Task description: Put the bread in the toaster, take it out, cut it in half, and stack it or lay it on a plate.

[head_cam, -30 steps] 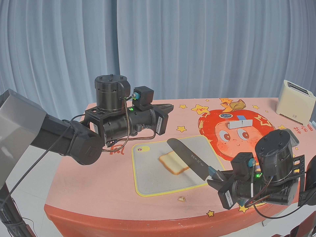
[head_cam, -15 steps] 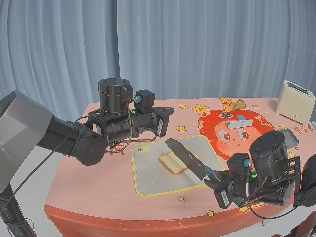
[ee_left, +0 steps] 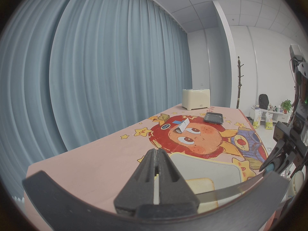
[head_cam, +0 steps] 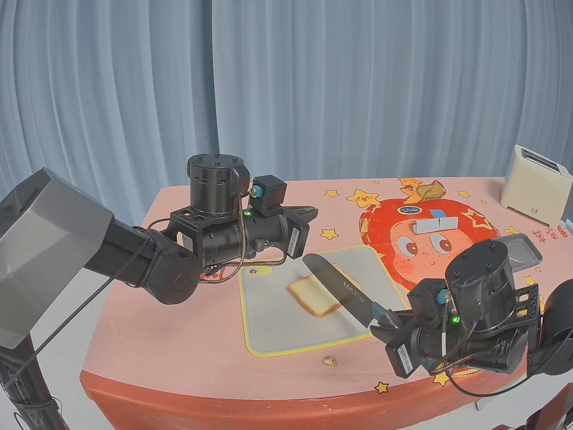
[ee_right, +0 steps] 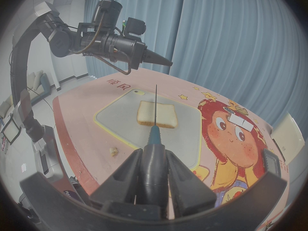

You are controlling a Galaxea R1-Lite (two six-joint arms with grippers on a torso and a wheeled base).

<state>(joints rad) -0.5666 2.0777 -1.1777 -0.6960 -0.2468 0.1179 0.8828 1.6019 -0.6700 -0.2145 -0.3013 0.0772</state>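
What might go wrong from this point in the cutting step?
Nothing pins the bread: the left gripper hangs shut in the air, clear of the slice, so it may slide on the cutting board under the knife. The right gripper grips only the handle, so the long blade could twist.

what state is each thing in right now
bread, whole, uncut, flat on the cutting board
knife, held in the right gripper, blade over the bread's middle
left gripper, shut, empty, raised near the board's far edge
toaster, upright, nothing sticking out of it
tray, empty
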